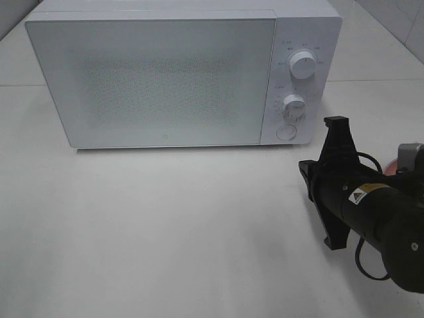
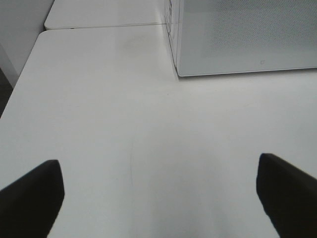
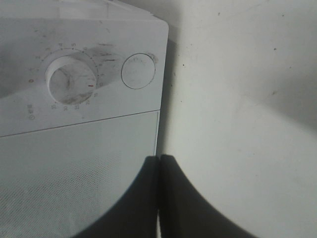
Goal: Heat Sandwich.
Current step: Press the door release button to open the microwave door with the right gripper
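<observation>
white tabletop (image 1: 165,238) | white boxy microwave (image 1: 159,79), door shut | right black pincer (image 3: 159,166) pressed together, empty, 1 poking tip, near round white door button (image 3: 138,71), likely to press it | left black pincer (image 2: 158,163) spread, empty, parked over table | sandwich unseen; pink sliver (image 1: 391,167) behind right arm, maybe its plate

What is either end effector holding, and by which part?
Nothing: the right end effector is shut empty, the left end effector open and empty.

White microwave (image 1: 185,73) with fine dotted door (image 1: 156,83), white table (image 1: 165,232), black right tool (image 3: 159,161)
</observation>
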